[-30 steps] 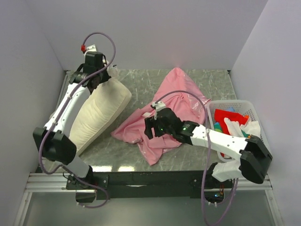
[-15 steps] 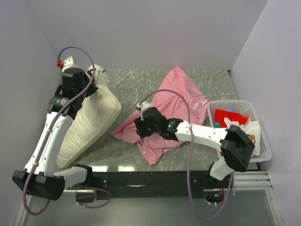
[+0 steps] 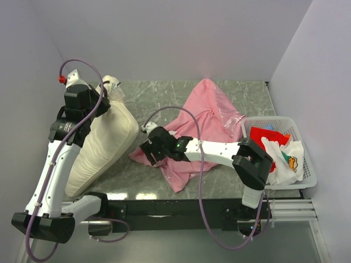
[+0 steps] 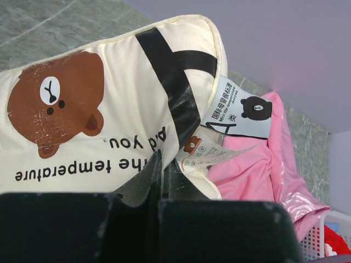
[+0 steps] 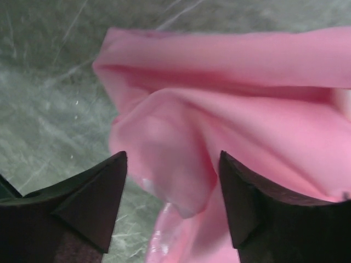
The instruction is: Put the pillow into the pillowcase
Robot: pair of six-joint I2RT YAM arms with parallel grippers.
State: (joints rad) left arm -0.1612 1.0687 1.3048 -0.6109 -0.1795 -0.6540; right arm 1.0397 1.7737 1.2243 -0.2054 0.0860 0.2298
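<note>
Left gripper (image 3: 105,92): clenched on the far corner of the pillow (image 3: 107,142), pinching the seam just beside the sewn-in tags (image 4: 236,118). The wrist view shows both fingers pressed together with cream fabric nipped between them. The brown bear patch (image 4: 52,109) sits near that edge. The pillow stands on its long edge at the left of the table (image 3: 159,101), with its far end raised and its near end down by the arm bases. Judgement: a corner grip gives a leading end to steer into an opening, and standing the pillow on edge keeps it narrow.

Right gripper (image 3: 151,148): released, jaws apart, holding nothing. It hovers at the left edge of the pillowcase (image 3: 211,112), with a pink fold just beyond the fingertips. The pillowcase lies crumpled mid-table, to the right of the pillow, near it but seemingly not touching. Its mouth cannot be made out among the folds. Judgement: open jaws poised over that edge suggest a search for a hem to lift, so the sack can be held open towards the pillow.

Basket (image 3: 304,164) of other cloths at the right edge, not involved.

No part of the pillow is in the case yet.
</note>
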